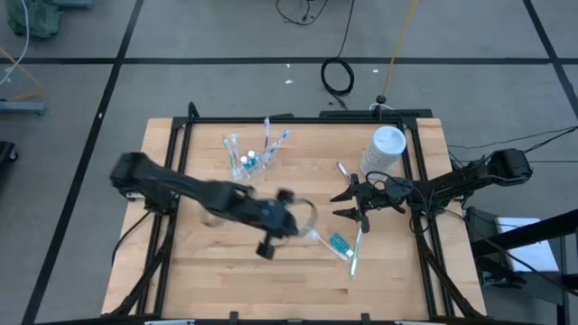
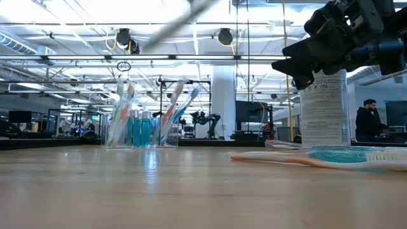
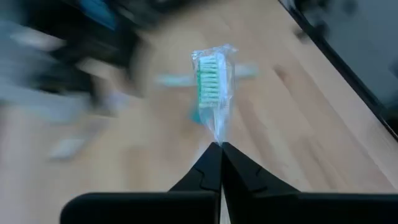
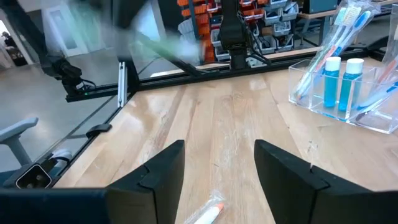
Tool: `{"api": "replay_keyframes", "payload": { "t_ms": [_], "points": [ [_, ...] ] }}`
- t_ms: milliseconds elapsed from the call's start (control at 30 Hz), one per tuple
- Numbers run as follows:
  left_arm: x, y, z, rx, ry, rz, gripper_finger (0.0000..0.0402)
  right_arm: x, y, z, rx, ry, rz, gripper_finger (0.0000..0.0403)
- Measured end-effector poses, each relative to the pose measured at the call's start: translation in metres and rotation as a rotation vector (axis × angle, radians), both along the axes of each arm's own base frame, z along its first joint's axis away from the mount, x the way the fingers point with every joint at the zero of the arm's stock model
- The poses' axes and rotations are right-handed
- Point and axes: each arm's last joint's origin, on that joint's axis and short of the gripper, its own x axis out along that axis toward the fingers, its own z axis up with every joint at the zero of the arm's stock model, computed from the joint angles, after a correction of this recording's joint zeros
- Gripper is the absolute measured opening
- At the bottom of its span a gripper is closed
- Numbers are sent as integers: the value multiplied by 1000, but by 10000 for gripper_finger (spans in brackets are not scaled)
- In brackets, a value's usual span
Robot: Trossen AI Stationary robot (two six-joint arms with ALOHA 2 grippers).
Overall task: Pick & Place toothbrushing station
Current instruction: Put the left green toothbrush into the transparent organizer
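A clear plastic cup (image 1: 248,161) stands at the table's far left-centre, holding several toothbrushes and blue tubes (image 4: 341,81) with white caps. My left gripper (image 1: 300,227) is blurred over the table's middle, shut on a toothbrush (image 3: 210,78) with green bristles in a clear wrapper. It shows as a blurred streak (image 2: 184,19) high in the low view. Another toothbrush (image 1: 355,253) and a teal tube (image 1: 339,244) lie flat on the wood near it. My right gripper (image 4: 217,168) hangs open above the table's right half, nothing between its fingers. My left gripper pinches the wrapped toothbrush's neck, just below the head, between its two shut fingertips. The brush's bristled head reaches straight out beyond the fingers, along their line. It is lifted clear of the table.
A tall white lidded container (image 1: 384,149) stands at the far right, behind my right gripper. One more toothbrush (image 1: 344,171) lies beside that gripper. A black frame (image 1: 298,118) borders the tabletop. Bare wood lies at the near left.
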Motion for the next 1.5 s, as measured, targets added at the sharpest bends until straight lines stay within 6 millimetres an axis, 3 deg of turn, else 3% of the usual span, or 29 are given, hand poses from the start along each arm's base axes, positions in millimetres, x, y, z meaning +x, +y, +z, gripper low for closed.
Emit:
{"api": "replay_keyframes", "payload": {
  "t_ms": [133,233,300,400,500,700,833,1133,1500],
  "points": [
    [-44,13,48,50,-169,134,4,0,0,0,0,0,0,187],
    [-73,20,61,90,-291,229,3,0,0,0,3,0,0,187],
    [-89,25,59,104,-380,273,4,0,0,0,3,1,0,187],
    [-105,35,39,70,-518,333,2,0,0,0,1,0,0,187],
    [-115,46,1,76,-641,438,4,0,0,0,-6,-1,-2,187],
    [-139,80,-70,109,-825,821,4,0,0,0,-1,0,-3,187],
    [-158,94,-98,92,-899,1025,3,0,0,0,-5,-1,-3,187],
    [-174,116,-128,114,-872,1218,2,0,-3,0,-9,-1,-20,187],
    [-166,120,-155,34,-831,1284,3,0,-3,0,-15,-1,-18,187]
  ]
}}
